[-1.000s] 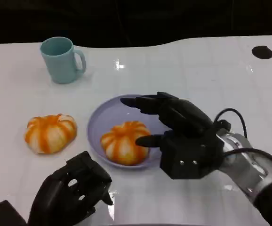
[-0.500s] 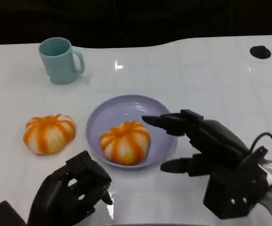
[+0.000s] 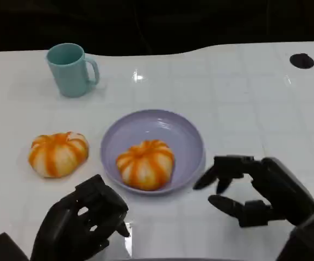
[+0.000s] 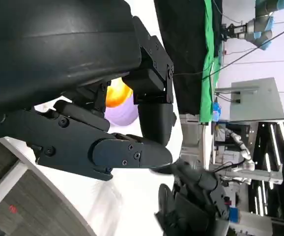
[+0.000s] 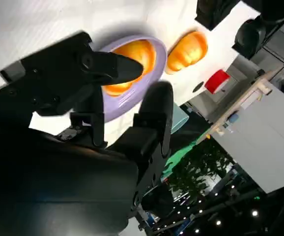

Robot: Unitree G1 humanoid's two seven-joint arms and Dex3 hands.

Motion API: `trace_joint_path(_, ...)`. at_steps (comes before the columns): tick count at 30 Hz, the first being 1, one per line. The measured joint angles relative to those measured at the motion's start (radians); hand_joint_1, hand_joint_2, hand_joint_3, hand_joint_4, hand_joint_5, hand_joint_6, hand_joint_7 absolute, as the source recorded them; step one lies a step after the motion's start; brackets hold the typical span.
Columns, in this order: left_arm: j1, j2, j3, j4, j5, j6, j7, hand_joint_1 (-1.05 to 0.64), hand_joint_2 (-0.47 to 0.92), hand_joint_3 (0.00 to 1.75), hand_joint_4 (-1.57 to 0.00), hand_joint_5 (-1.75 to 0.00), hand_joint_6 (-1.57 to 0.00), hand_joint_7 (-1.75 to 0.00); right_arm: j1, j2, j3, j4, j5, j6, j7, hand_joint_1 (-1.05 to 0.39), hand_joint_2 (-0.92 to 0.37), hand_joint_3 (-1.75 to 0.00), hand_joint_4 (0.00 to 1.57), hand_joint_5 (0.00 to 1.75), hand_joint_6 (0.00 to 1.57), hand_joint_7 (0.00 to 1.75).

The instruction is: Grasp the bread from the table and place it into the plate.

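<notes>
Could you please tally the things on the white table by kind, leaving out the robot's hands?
Orange-and-white striped bread buns: 2, one in the plate and one on the table left of it.
Round lavender plate: 1.
Light teal ceramic mug: 1.
Total: 4.

From my seat I see a glossy white table (image 3: 238, 92) crossed by a faint pale grid, with a black backdrop behind it and a black round spot (image 3: 302, 60) near its far right edge. The plate (image 3: 151, 124) is pale lavender, and the bread (image 3: 145, 164) in it is orange striped with cream, the same pattern as the second bread (image 3: 57, 154) on the table. The mug (image 3: 70, 69) is light teal, and both the left hand (image 3: 83, 223) and right hand (image 3: 260, 190) are matte black.
</notes>
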Motion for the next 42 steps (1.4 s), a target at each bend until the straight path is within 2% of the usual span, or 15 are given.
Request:
trace_joint_path(5, 0.000, 0.005, 0.001, 0.000, -0.001, 0.000, 0.000, -0.57, 0.92, 0.32, -0.60, -1.75, -0.59, -1.42, 0.051, -0.010, -0.027, -0.022, -0.015, -0.012, -0.019, -0.09, -0.24, -1.44, 0.88, 1.67, 0.85, 1.29)
trace_joint_path(14, 0.001, 0.006, 0.001, -0.005, -0.001, 0.005, 0.005, -0.58, 0.92, 0.32, -0.61, -1.75, -0.59, -1.43, 0.133, -0.022, -0.061, -0.093, -0.038, -0.020, -0.026, -0.09, -0.20, -1.46, 0.87, 1.70, 0.85, 1.32)
trace_joint_path(22, 0.001, 0.006, 0.001, -0.009, 0.001, 0.009, 0.005, -0.57, 0.92, 0.32, -0.61, -1.75, -0.59, -1.45, 0.200, -0.022, -0.071, -0.126, -0.056, 0.002, -0.026, -0.08, -0.23, -1.46, 0.86, 1.72, 0.84, 1.33)
trace_joint_path(30, 0.001, 0.011, 0.007, -0.008, -0.002, 0.009, 0.005, -0.56, 0.92, 0.32, -0.60, -1.75, -0.58, -1.44, 0.202, -0.020, -0.085, -0.127, -0.069, 0.006, -0.065, -0.07, -0.21, -1.46, 0.85, 1.73, 0.83, 1.33)
trace_joint_path(42, 0.001, 0.016, 0.013, 0.015, -0.010, -0.018, -0.010, -0.57, 0.92, 0.32, -0.62, -1.75, -0.58, -1.45, 0.194, -0.017, -0.080, -0.059, -0.131, -0.028, -0.152, -0.11, -0.23, -1.41, 0.86, 1.71, 0.87, 1.29)
